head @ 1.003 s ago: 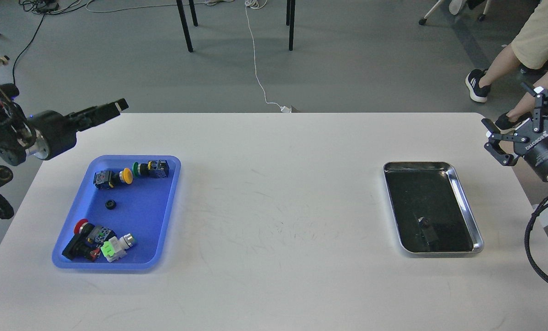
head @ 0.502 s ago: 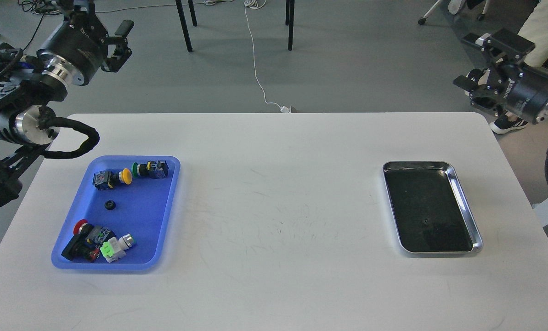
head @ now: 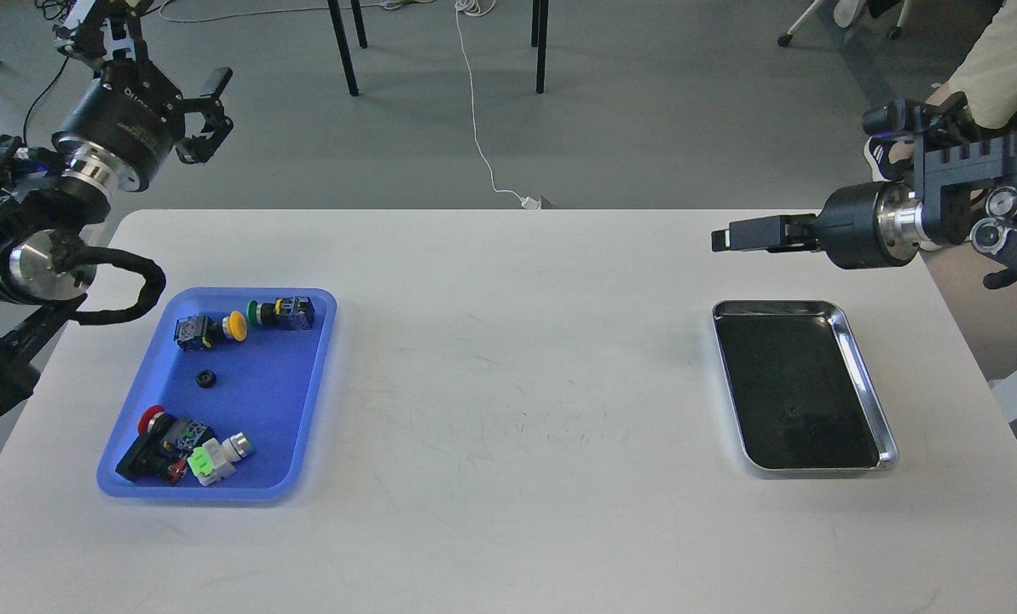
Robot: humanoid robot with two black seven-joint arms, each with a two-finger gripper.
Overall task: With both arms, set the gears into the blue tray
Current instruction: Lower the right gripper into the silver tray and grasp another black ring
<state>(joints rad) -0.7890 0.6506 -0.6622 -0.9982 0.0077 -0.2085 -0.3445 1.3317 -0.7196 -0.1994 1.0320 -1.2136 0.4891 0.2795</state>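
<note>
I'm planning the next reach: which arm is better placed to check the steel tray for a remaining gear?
Right. The right gripper hangs just beyond the steel tray's far rim, while the left gripper is raised past the table's far left corner, nearer the blue tray.

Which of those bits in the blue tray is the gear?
Find the blue tray on the table's left side. The gear lies alone on bare blue floor near its middle, between two clusters of push-button switches. It is tiny, round and all black, while the switches have coloured caps.

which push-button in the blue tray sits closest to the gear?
The yellow-capped switch, just above the gear in the blue tray. The green-capped one lies farther right; the red-capped cluster is lower.
</note>
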